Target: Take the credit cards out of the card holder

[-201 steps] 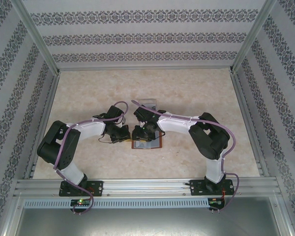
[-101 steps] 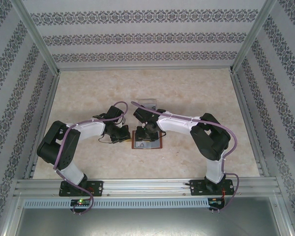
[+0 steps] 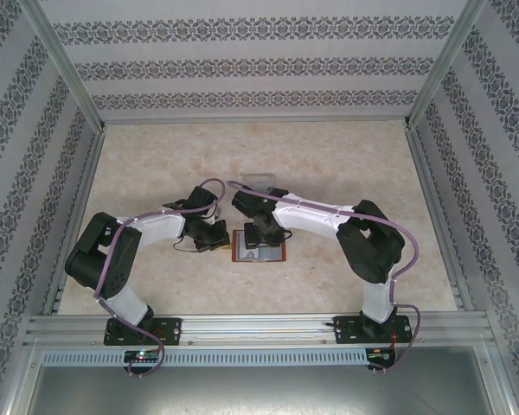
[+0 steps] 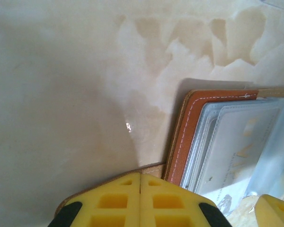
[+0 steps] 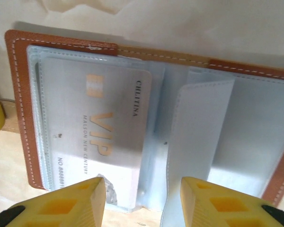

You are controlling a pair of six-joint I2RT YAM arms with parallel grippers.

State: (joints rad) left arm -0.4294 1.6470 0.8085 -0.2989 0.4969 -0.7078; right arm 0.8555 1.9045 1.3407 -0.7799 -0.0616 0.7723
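The card holder (image 3: 261, 246) lies open on the table, reddish-brown leather (image 5: 19, 94) around pale blue clear sleeves. A whitish credit card (image 5: 99, 123) with gold "VIP" lettering sits in the left sleeve, and it also appears as the credit card (image 4: 236, 151) in the left wrist view. An empty sleeve flap (image 5: 199, 137) lies beside it. My right gripper (image 5: 143, 185) hovers open just above the sleeves, one finger over the card's near corner and the other over the flap. My left gripper (image 4: 140, 182) is shut, its tips resting on the tan strap tab (image 4: 154, 168) at the holder's left edge.
A clear plastic tray (image 3: 261, 180) sits just behind the holder, under the right arm's cable. The pale marbled table (image 3: 156, 156) is walled on three sides, with a metal rail along the near edge. The two wrists are close together over the holder.
My right gripper has opened wider and shifted slightly to the right and back over the holder, uncovering more of it. The left gripper has stayed put.
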